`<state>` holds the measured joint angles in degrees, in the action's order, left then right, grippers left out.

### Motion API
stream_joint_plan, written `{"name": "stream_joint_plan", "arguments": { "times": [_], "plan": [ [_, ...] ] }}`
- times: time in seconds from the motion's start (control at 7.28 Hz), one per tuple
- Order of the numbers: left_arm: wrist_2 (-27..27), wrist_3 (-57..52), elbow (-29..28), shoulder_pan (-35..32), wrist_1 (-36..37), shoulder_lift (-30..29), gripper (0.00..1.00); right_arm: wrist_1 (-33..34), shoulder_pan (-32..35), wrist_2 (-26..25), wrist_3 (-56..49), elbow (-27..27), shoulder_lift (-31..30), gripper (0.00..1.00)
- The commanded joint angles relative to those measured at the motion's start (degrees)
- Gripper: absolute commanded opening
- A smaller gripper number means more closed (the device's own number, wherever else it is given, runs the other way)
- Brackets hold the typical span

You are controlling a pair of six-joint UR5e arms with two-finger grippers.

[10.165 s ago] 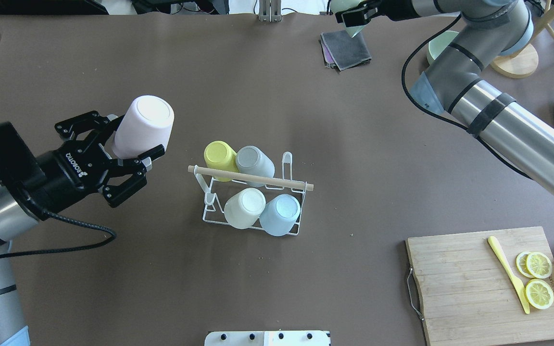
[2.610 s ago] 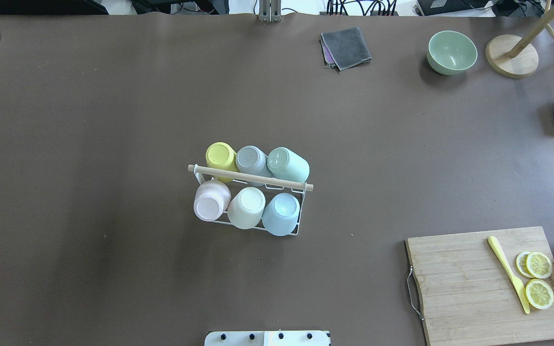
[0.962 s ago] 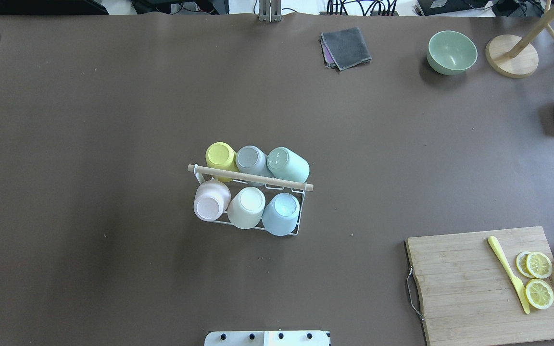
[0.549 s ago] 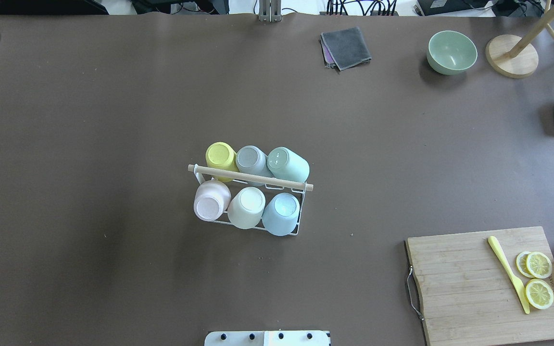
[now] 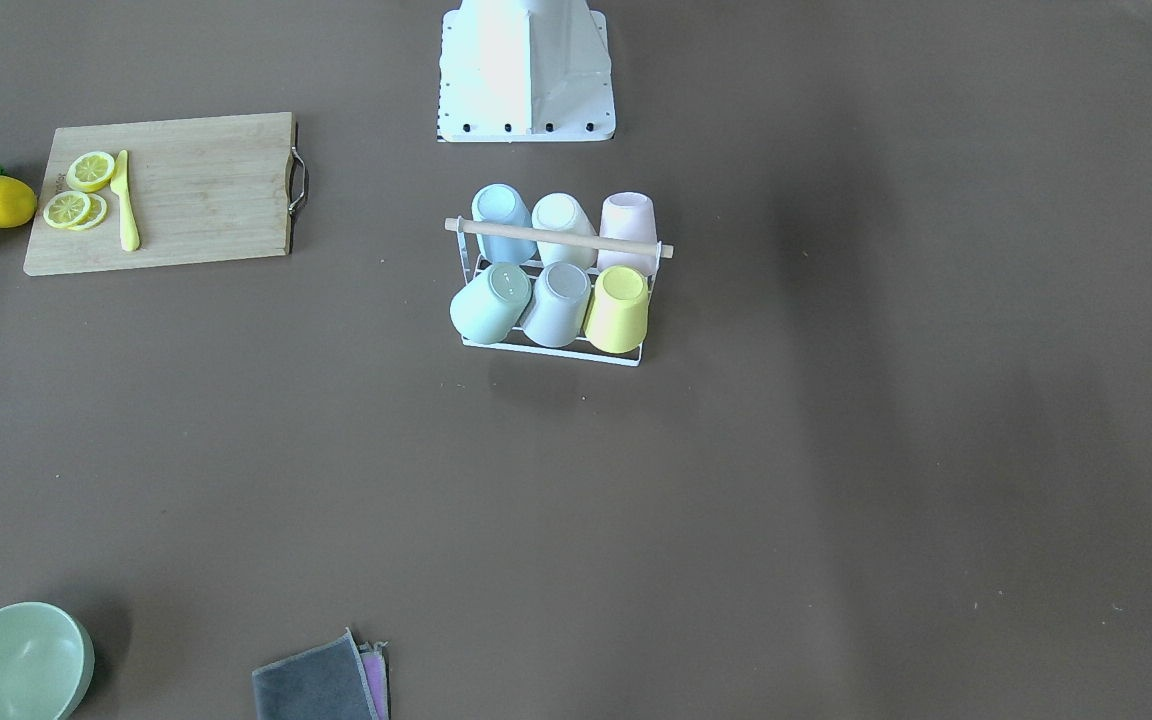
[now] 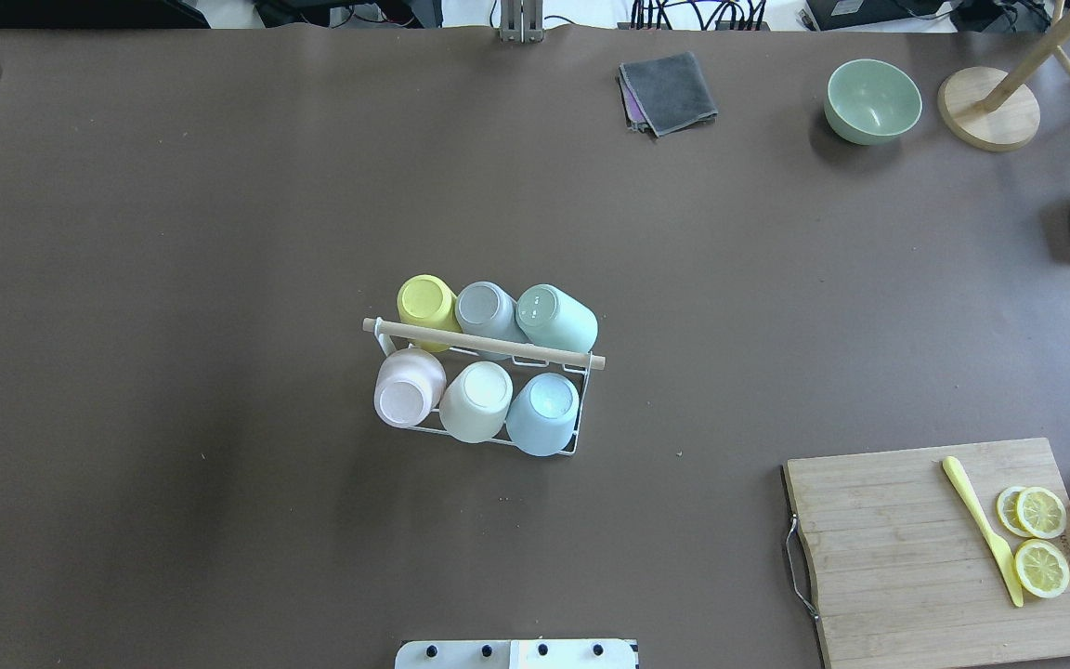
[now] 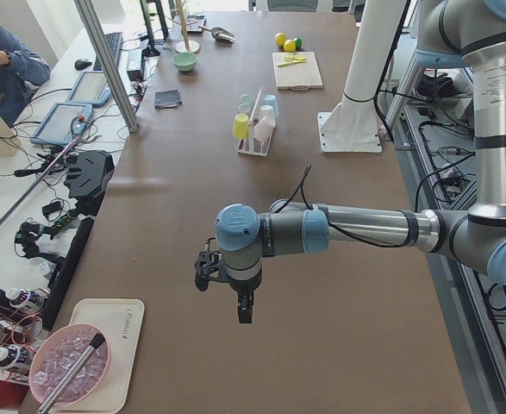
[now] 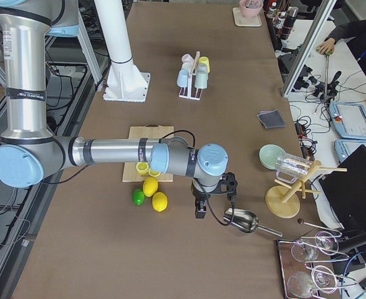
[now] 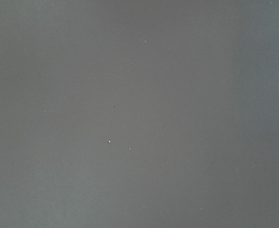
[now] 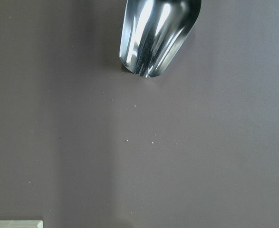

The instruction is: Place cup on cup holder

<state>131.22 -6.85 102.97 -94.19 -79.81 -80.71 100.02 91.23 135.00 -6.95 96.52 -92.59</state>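
Far down the table (image 6: 219,232) from both grippers, about midway between them, the cup holder (image 6: 484,345) stands with its wooden handle (image 5: 558,238) across the top. Every prong is taken. A yellow cup (image 6: 425,301), a grey cup (image 6: 489,309) and a mint cup (image 6: 555,317) fill one row. A pink cup (image 6: 405,390), a cream cup (image 6: 476,400) and a light blue cup (image 6: 542,414) fill the other, all bottom up. The yellow and pink cups are at the end toward the left gripper (image 7: 244,314), the mint and light blue ones at the end toward the right gripper (image 8: 200,212).

The left gripper hangs pointing down over bare table, well apart from the holder, with a white tray (image 7: 123,323) near it at the table's end. Only a side view shows it, so one cannot tell how its fingers stand.

The right gripper also points down. A metal scoop (image 8: 242,221) lies just beside it, two lemons (image 8: 155,194) and a lime (image 8: 138,197) are near on its other side, and a cutting board (image 8: 146,132) lies beyond them. Again only a side view shows it — one cannot tell how its fingers stand.
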Motion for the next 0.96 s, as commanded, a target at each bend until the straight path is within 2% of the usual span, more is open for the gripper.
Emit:
{"name": "stream_joint_plan", "arguments": {
  "times": [0.0,0.82],
  "plan": [
    [0.1,0.0,-0.3,0.0,0.1,0.2,0.99,0.0,0.0,0.0,0.0,0.0,0.1,1.0],
    [0.2,-0.1,-2.7,0.1,-0.5,0.1,0.99,-0.1,-0.1,-0.1,0.0,0.0,0.5,1.0]
  ]
}}
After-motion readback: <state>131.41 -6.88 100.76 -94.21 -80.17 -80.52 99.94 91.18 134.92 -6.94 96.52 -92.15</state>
